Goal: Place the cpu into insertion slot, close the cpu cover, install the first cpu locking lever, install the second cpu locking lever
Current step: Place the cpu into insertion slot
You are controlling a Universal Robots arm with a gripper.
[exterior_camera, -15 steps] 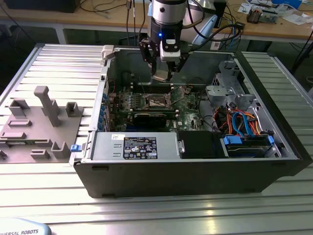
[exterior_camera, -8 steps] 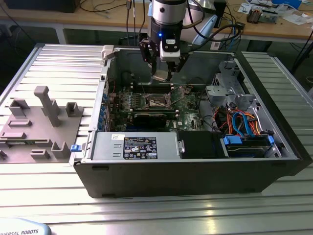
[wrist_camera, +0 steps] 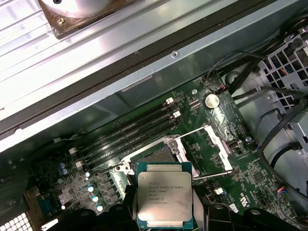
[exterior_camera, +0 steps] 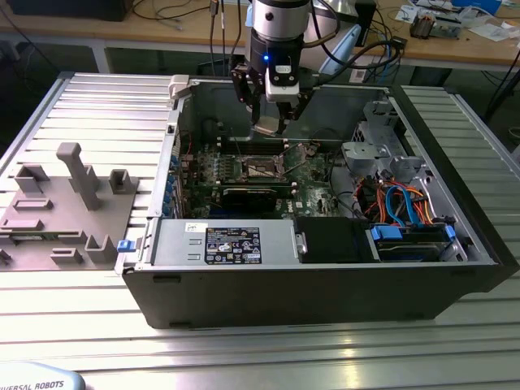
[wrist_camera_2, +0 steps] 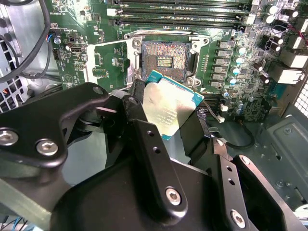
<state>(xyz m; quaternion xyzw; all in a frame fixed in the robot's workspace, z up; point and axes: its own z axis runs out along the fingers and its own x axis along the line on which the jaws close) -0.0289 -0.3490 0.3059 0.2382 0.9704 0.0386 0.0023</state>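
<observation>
Well off to the exterior view's left of the small square dark insertion slot (exterior_camera: pixel 262 168), a grey moulded plastic fixture (exterior_camera: pixel 61 211) rests on the ribbed metal table (exterior_camera: pixel 366 349). Above the slot hangs the black gripper (exterior_camera: pixel 272 122), clamped narrowly on the small flat silver-topped cpu (wrist_camera_2: pixel 171 108), tilted and clear of the slot. Step one looks unfinished: the slot is bare, the thin silvery windowed cpu cover (wrist_camera_2: pixel 129 57) lies flipped open beside it, and a thin metal locking lever (wrist_camera: pixel 214 175) looks unlatched. The second wrist view shows the slot's contact field; in the first wrist view the chip overlaps it
</observation>
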